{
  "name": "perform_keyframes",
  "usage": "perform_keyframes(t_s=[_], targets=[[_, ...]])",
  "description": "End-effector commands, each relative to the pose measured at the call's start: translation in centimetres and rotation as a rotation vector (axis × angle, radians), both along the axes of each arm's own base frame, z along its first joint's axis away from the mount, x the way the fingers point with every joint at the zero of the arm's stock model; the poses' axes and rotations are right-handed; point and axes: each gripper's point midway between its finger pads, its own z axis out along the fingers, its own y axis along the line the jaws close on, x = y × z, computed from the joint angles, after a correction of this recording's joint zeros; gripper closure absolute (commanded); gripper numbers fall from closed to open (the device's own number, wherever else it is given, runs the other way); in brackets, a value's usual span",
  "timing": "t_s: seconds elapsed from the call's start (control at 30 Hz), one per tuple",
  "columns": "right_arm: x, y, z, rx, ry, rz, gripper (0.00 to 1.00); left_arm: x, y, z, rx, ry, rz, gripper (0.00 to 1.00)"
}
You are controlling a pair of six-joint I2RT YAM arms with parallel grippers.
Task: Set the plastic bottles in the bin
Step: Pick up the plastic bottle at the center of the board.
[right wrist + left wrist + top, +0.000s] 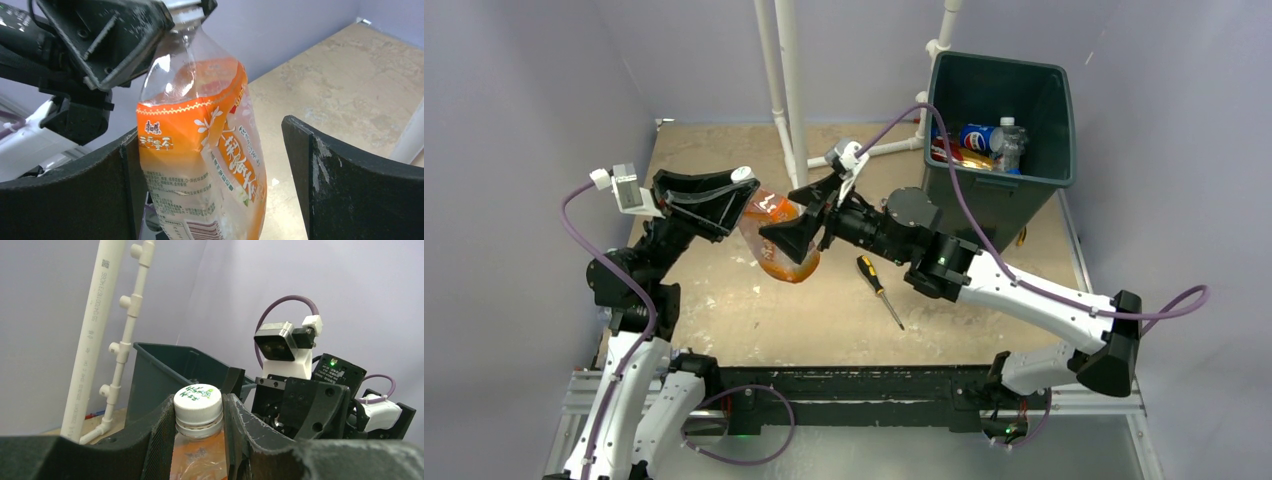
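While left end effector [199, 402] clamps neck of crinkled orange-labelled bottle [200, 150], right end effector [212, 129] splayed

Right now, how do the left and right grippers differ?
The left gripper is shut on the neck of the orange bottle, just under its white cap; the right gripper is wide open. The left holds the top; the right only straddles the labelled body. Both are at the same bottle.

From the bottle [764, 222], pipes [789, 90] at twelve o'clock and the right arm [944, 262] at three crowd the way to the bin [999, 190] at two.
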Motion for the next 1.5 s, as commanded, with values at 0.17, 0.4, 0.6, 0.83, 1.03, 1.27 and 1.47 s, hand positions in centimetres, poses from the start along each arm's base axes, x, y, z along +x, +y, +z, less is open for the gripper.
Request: perform_keyframes(t_s=[0.17,0.4,0.6,0.83,1.03,1.27,1.47], targets=[[0.1,1.5,-1.1,-0.090,0.019,0.031,0.20,-0.9,0.0,2.0,-0.025,-0.043,-0.019,1.00],[0.3,1.7,-1.1,-0.108,0.018,0.025,0.55,-0.6,-0.2,1.6,-0.021,-0.015,-0.033,0.96],[0.2,-0.8,0.4,-0.055,-0.008,-0.035,0.72,-0.7,0.4,2.9,-0.033,-0.011,0.009,0.24],[-1.5,-7.2,3.2,0.049,-0.060,-0.118,0.73,-0.9,0.7,3.7,-0.051,-0.024,0.024,0.07],[-3.9,-13.0,6.7,0.264,-0.162,-0.150,0.74,-1.7,-0.8,2.3,-0.083,-0.055,-0.134,0.08],[-4.4,-16.9,8.6,0.361,-0.182,-0.225,0.75,-0.7,-1.7,-0.5,-0.130,0.011,-0.242,0.11],[-4.4,-18.0,10.0,0.381,-0.216,-0.262,0.76,-0.1,-1.9,-3.3,-0.059,0.069,-0.196,0.11]])
